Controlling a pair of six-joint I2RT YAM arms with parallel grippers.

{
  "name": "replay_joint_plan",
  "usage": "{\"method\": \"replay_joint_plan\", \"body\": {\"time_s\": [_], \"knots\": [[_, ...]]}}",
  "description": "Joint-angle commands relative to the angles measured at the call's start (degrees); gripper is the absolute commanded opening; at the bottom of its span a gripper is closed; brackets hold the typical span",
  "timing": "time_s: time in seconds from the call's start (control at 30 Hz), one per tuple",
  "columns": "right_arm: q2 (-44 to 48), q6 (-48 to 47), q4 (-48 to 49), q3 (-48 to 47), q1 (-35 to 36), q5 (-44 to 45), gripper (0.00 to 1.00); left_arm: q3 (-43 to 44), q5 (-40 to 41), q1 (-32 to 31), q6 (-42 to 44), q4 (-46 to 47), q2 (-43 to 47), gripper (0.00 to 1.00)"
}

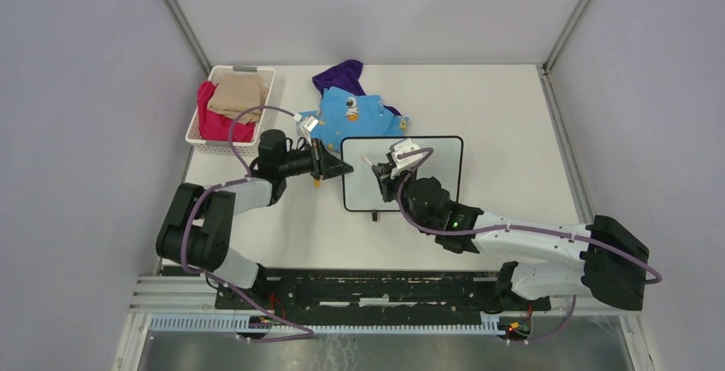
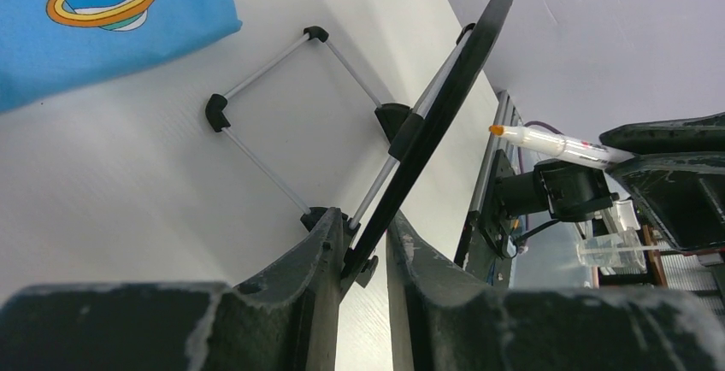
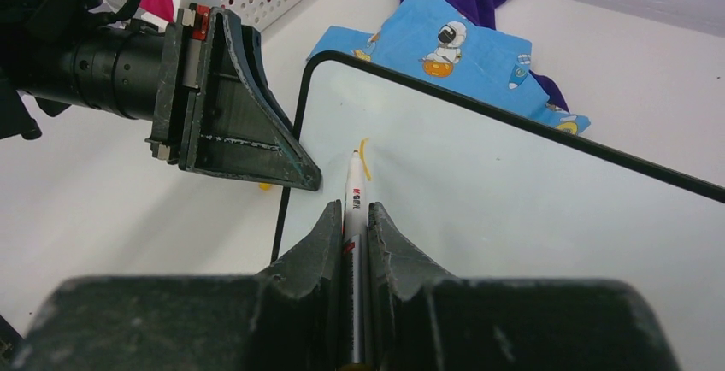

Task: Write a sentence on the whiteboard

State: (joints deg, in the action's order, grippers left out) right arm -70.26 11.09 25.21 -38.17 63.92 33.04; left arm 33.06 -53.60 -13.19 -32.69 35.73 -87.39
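Quick status from my end. The small rectangular whiteboard [image 1: 445,161] with the thin black frame and rounded corners sits about mid-desk on the white desk [image 1: 513,132], and everything else I'll place off that.

The left hand [image 2: 366,247] is narrowed right down and pinching the whiteboard's left edge. In the left wrist view the frame runs straight between the fingers [image 2: 316,256]. That same view shows the board tipped up off the desk, with a thin metal wire stand with black corner pieces [image 2: 256,123] under it.

The right hand [image 3: 356,217] comes in over the board's lower middle, clamped on a white-barrelled marker with an orange tip [image 3: 353,190]. The tip is on or just above the board's upper-left area; I can't tell if it's actually touching.

As for the sentence [image 3: 364,159], all I see is one short curved orange-yellow stroke just right of the marker tip.

Behind the board's top-left corner lies a crumpled blue cloth with astronaut and planet prints [image 1: 355,114], touching the frame, with a purple cloth [image 1: 342,74] beyond it. Further left of that is a white perforated plastic basket [image 1: 267,97] holding pink and tan fabric.
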Motion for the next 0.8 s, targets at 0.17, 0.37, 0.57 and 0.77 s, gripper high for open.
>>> {"method": "replay_joint_plan", "body": {"time_s": [0.17,0.37,0.57,0.77], "knots": [[-1.1,0.2,0.9,-3.7,-1.4,1.9,0.0,1.6,-0.7,0.4,0.6,1.1,-0.2,0.3],[-1.1,0.6,1.5,-3.0,-2.0,2.8,0.0,1.7,-0.8,0.4,0.6,1.1,-0.1,0.3],[-1.9,1.0,0.8,-2.4,-2.4,2.4,0.0,1.7,-0.8,0.4,0.5,1.1,-0.1,0.3],[-2.3,1.4,0.3,-1.5,-2.5,2.4,0.0,1.7,-0.8,0.4,0.5,1.1,-0.2,0.3]]}}
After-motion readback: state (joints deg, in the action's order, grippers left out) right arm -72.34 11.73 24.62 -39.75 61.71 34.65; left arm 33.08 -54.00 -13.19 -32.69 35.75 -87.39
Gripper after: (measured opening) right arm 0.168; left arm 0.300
